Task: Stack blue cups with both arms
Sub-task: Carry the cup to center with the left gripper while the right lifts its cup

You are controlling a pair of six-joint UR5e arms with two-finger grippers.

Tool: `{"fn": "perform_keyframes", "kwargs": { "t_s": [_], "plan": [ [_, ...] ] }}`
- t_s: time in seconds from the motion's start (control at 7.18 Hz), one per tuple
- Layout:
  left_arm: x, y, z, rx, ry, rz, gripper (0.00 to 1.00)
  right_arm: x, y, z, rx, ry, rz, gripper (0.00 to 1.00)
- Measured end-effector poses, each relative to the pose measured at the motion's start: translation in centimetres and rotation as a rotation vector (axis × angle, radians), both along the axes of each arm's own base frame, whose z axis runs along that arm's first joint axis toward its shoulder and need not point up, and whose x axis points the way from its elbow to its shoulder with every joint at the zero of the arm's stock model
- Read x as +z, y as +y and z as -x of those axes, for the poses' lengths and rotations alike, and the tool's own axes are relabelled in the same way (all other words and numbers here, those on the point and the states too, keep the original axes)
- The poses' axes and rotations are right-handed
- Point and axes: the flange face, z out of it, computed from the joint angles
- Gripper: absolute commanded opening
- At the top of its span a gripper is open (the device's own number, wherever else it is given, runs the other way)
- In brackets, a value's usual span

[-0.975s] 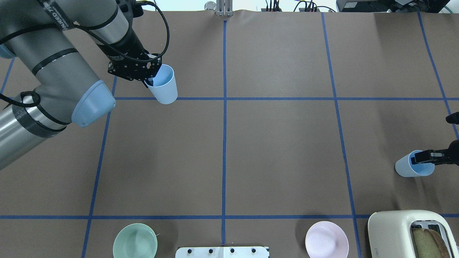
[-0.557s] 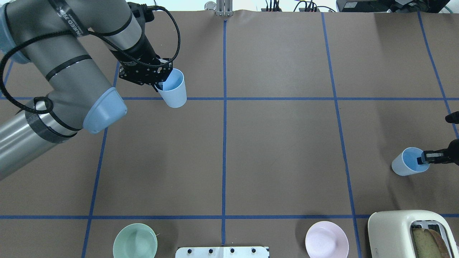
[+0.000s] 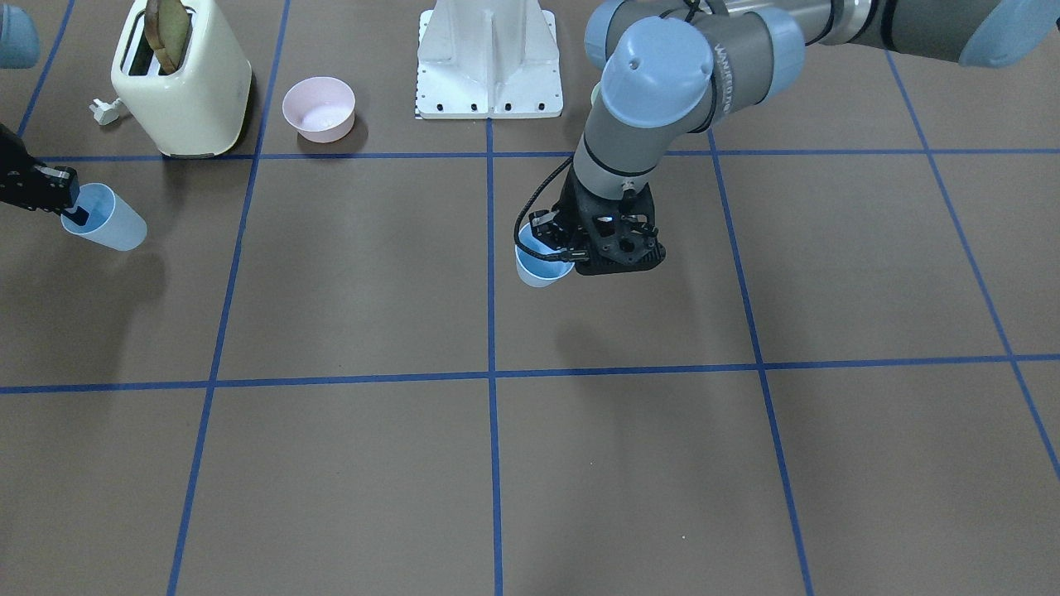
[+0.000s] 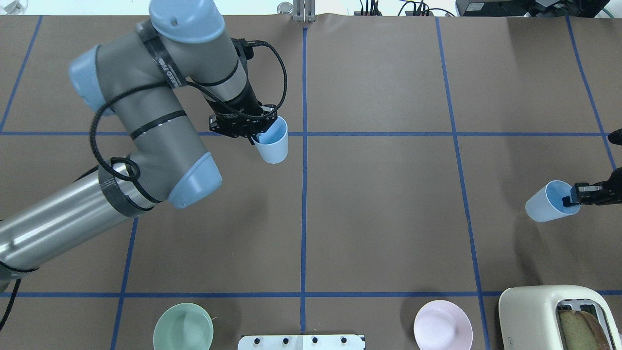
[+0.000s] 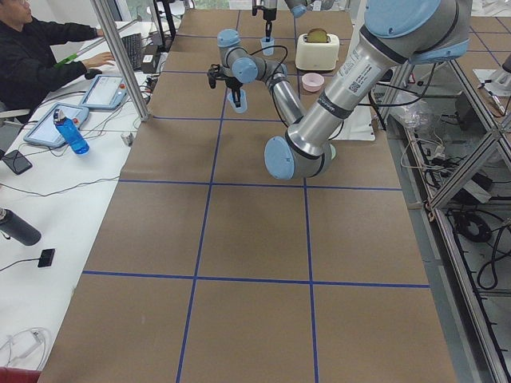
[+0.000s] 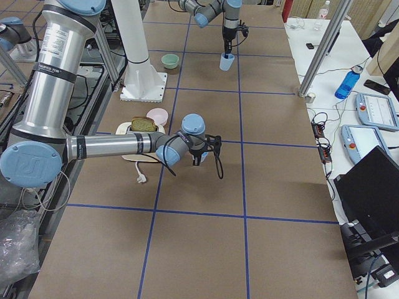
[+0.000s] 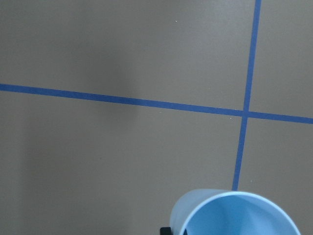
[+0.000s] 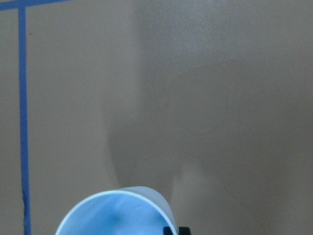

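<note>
My left gripper [image 4: 253, 136] is shut on the rim of one light-blue cup [image 4: 272, 144] and holds it above the table, left of the centre line. It also shows in the front view [image 3: 540, 259] and the left wrist view [image 7: 239, 215]. My right gripper [image 4: 568, 200] is shut on the rim of the second blue cup [image 4: 546, 202], lifted near the table's right edge. That cup shows in the front view [image 3: 108, 219] and the right wrist view [image 8: 115, 213]. The two cups are far apart.
A pale green bowl [image 4: 183, 332] and a pink bowl [image 4: 442, 324] sit at the near edge beside the white pedestal base [image 4: 301, 341]. A cream toaster [image 4: 559, 316] with bread stands at the near right. Blue tape lines cross the brown table.
My left arm has carried its cup right and nearer, toward the centre line. My right gripper has moved its cup a little farther from the robot and slightly left.
</note>
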Motion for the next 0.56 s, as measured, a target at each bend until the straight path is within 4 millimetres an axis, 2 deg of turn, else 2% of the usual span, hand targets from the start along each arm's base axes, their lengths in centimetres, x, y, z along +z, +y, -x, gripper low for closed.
{"fn": "perform_keyframes", "kwargs": {
  "t_s": [0.28, 0.56],
  "plan": [
    [1.3, 0.7, -5.7, -0.010, -0.001, -0.013, 0.00, -5.0, -5.9, 0.5, 0.026, 0.004, 0.014, 0.00],
    [2.6, 1.5, -9.0, -0.017, -0.007, -0.029, 0.00, -11.0, -11.7, -0.4, 0.038, 0.039, 0.021, 0.00]
  ]
}}
